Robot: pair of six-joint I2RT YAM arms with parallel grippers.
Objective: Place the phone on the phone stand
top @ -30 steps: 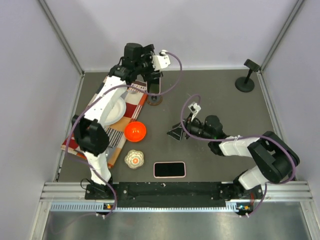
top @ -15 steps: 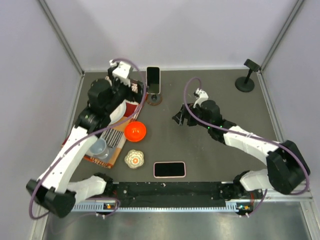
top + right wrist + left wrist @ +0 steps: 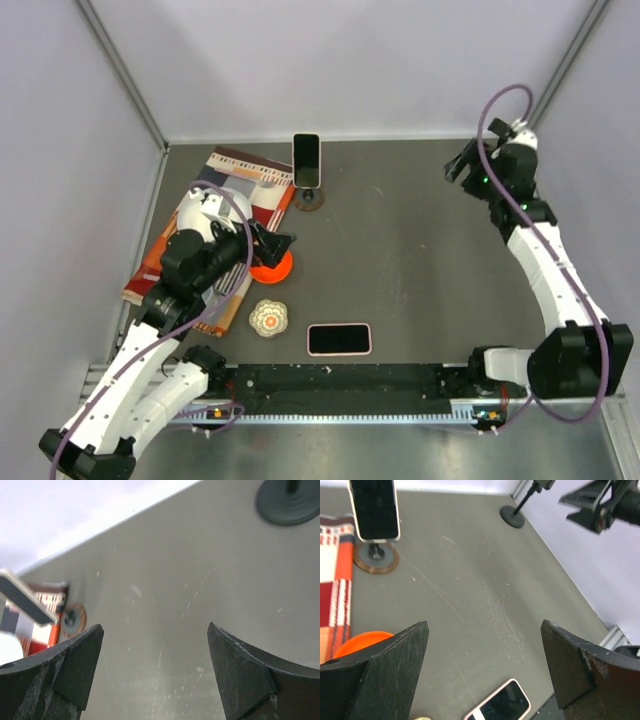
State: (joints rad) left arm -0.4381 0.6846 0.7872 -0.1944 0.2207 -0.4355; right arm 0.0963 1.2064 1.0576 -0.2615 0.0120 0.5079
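Both claws gaped wide, holding nothing. From the left claw [image 3: 277,243], the phone [image 3: 339,339] lay flat on the worktop [image 3: 420,260] nearby, nearward and rightward, long axis crosswise. The right claw [image 3: 460,165], by the phone stand [image 3: 512,516], sat well apart.

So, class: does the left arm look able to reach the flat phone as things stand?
Probably yes. The left gripper is open, and only bare table lies between it and the flat phone.

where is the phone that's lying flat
In the top view the flat phone lies at the near edge of the table, about centre, just right of the small patterned dish.
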